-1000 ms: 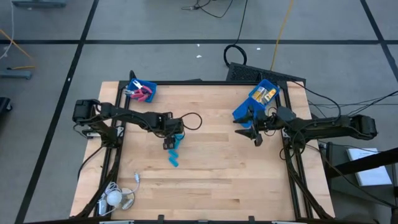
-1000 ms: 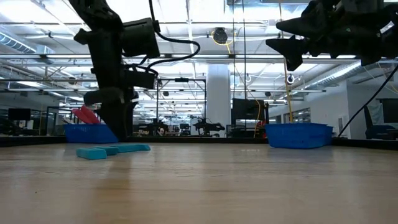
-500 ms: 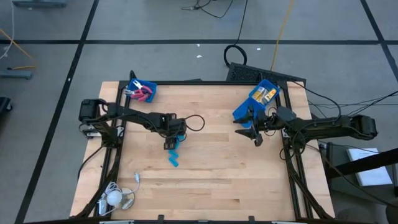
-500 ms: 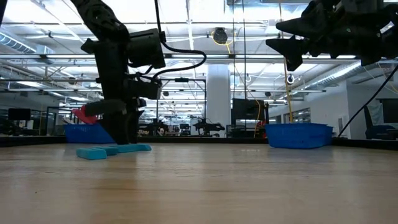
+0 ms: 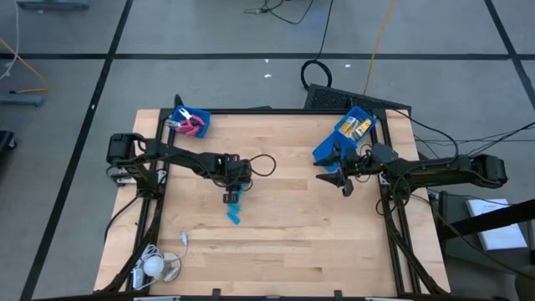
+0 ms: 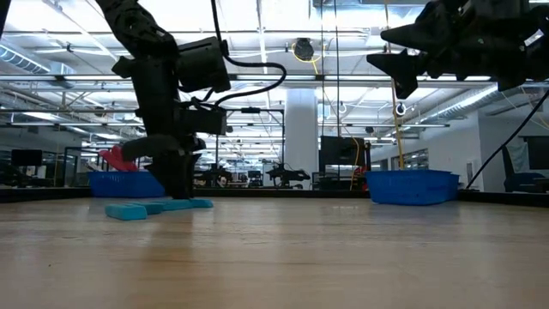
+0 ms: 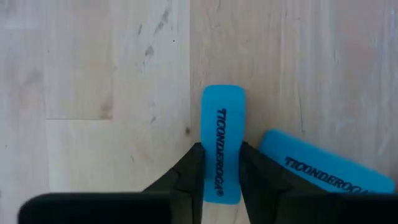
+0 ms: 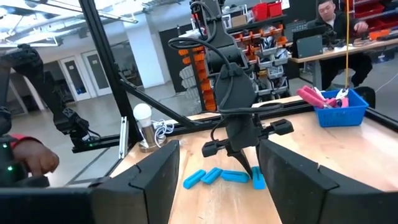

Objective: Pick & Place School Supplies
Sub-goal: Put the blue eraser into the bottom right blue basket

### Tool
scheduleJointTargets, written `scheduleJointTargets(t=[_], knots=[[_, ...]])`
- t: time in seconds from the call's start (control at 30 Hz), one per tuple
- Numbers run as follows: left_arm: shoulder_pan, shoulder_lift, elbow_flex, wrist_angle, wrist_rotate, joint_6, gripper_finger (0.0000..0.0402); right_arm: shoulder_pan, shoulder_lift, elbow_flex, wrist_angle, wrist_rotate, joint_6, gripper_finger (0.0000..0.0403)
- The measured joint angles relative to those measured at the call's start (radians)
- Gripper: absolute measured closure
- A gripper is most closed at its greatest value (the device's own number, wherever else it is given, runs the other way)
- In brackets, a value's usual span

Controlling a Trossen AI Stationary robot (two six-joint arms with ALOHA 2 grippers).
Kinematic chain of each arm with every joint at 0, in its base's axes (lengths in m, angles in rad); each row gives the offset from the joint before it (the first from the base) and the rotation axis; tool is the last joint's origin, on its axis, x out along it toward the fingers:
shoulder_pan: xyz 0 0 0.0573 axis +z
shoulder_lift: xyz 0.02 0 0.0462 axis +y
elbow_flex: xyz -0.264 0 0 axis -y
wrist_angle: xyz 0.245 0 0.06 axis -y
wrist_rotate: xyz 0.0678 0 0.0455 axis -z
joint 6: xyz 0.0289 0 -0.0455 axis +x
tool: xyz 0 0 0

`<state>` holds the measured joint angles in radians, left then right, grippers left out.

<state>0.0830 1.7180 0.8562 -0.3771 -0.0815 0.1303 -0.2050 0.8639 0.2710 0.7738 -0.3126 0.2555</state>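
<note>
Several light-blue erasers lie flat on the wooden table (image 5: 284, 242), left of its middle (image 5: 234, 212). My left gripper (image 5: 231, 199) points steeply down over them and is shut on one eraser (image 7: 222, 118). A second eraser (image 7: 323, 169) lies just beside it. In the low view the gripper (image 6: 178, 194) stands on the erasers (image 6: 184, 204), with one more eraser (image 6: 127, 211) nearer. My right gripper (image 5: 344, 186) hangs open above the table at the right. Its wide fingers frame the right wrist view (image 8: 217, 180). My left gripper pinches the eraser by its two long sides (image 7: 222, 177) between its two fingers, near one end. The fingers come from above, pointing steeply down, across the eraser's width. The eraser lies flat on the table.
A blue bin (image 5: 191, 123) with red-handled scissors stands at the far left corner. A blue bin (image 5: 355, 125) with yellow packets and another blue bin (image 5: 328, 151) are at the far right. A white round object with a cord (image 5: 155, 267) lies at the near left corner.
My left gripper has sunk onto the erasers, drifting slightly toward the table's near edge, and its fingers have come together on one eraser. The erasers have stayed on the table. My right arm has kept still.
</note>
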Motion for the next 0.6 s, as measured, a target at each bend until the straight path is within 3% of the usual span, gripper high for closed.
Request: scheduleJointTargets(t=[0.1,0.23,0.4,0.6], knots=[[-0.002,0.001,0.0,0.019,-0.033,0.02,0.0307,0.0,0.0,0.0,0.0,0.0,0.034,0.0191],[-0.016,0.009,0.004,0.068,-0.214,0.039,0.029,0.006,0.006,0.001,-0.02,0.092,0.103,0.0191],[-0.056,0.005,0.057,0.14,-0.414,0.145,0.0304,0.02,0.079,0.001,-0.079,0.263,0.173,0.0191],[-0.107,0.004,0.146,0.296,-0.545,0.315,0.0316,0.007,0.229,0.059,-0.075,0.286,0.235,0.019]])
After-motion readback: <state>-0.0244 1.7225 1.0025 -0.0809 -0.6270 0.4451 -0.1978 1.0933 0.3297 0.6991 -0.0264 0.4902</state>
